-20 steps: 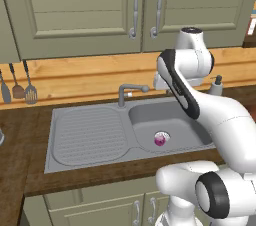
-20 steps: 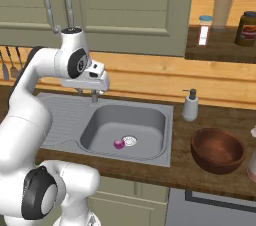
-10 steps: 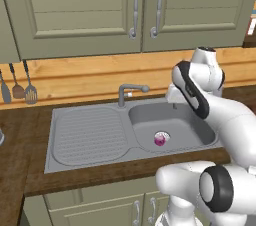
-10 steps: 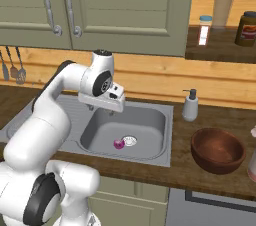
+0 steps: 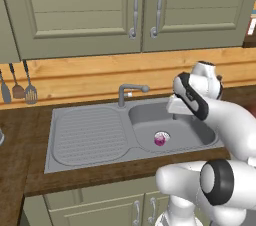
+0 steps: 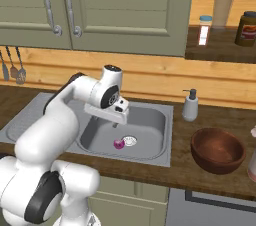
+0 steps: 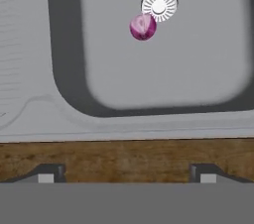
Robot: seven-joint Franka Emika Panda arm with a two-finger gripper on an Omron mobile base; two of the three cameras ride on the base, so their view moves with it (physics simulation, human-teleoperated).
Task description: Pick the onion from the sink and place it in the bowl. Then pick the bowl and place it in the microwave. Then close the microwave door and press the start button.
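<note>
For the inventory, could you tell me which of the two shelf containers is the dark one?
The jar on the right: dark brown with a reddish label, while the bottle beside it is pale with a blue cap.

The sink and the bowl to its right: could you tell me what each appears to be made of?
The sink looks like brushed steel: even matte grey, with a ribbed drainboard pressed in and a grey curved faucet. The bowl looks like turned wood with a smooth finish: reddish-brown with darker streaks inside, though a render leaves that open.
</note>
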